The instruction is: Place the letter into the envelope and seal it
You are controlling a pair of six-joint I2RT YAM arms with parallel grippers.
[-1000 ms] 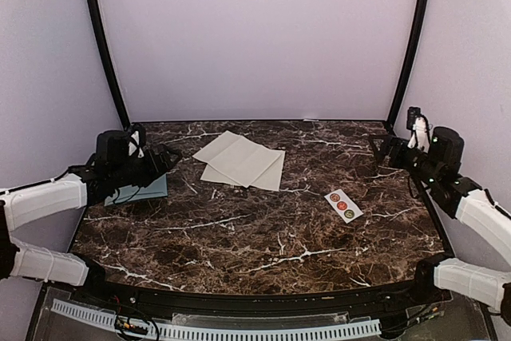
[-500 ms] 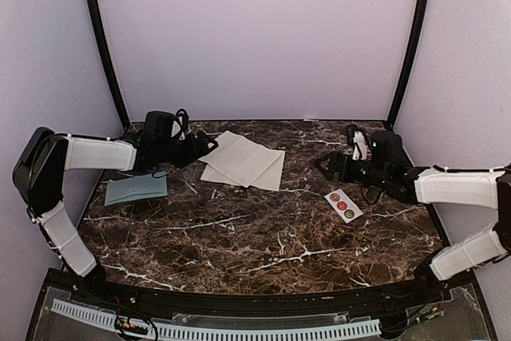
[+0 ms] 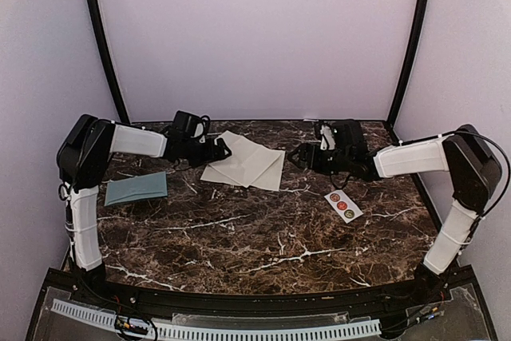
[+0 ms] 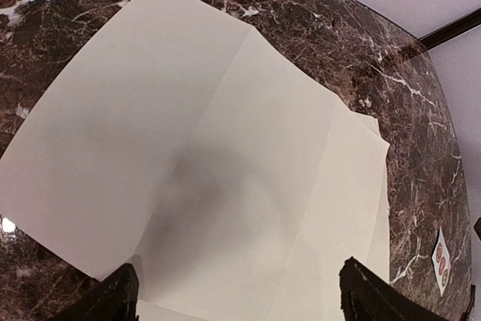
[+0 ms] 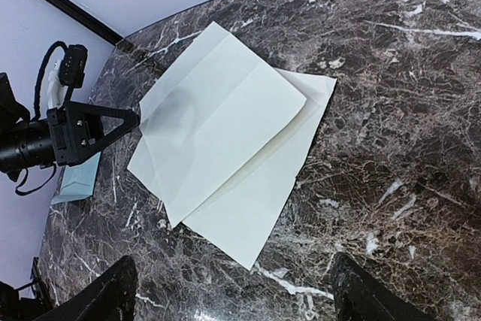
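Cream paper marks the letter (image 3: 243, 164): two creased sheets, one overlapping the other, flat on the dark marble worktop (image 3: 255, 237). We place everything else from it.

Our left gripper (image 4: 244, 298) sits at the letter's left corner, fingers spread wide with nothing between them. In the left wrist view paper fills the whole gap, though we cannot tell whether the tips touch it. Our right gripper (image 5: 237, 295) sits off the letter's right edge, near but apart, and is also spread and empty.

We judge that the two arms flank the sheets because thin paper lying flat on stone offers little to pinch. One side may have to pin it while the other works an edge up.

The envelope (image 3: 136, 188) lies flat, well to the left of the letter and nearer our bases, with neither gripper on it. We cannot tell how its flap stands. The sticker strip (image 3: 342, 205) lies to the right of the letter, also nearer us, and is presumably kept for sealing.

The letter is outside the envelope, so the task is barely begun. The risk we see is the upper sheet sliding over the lower one.
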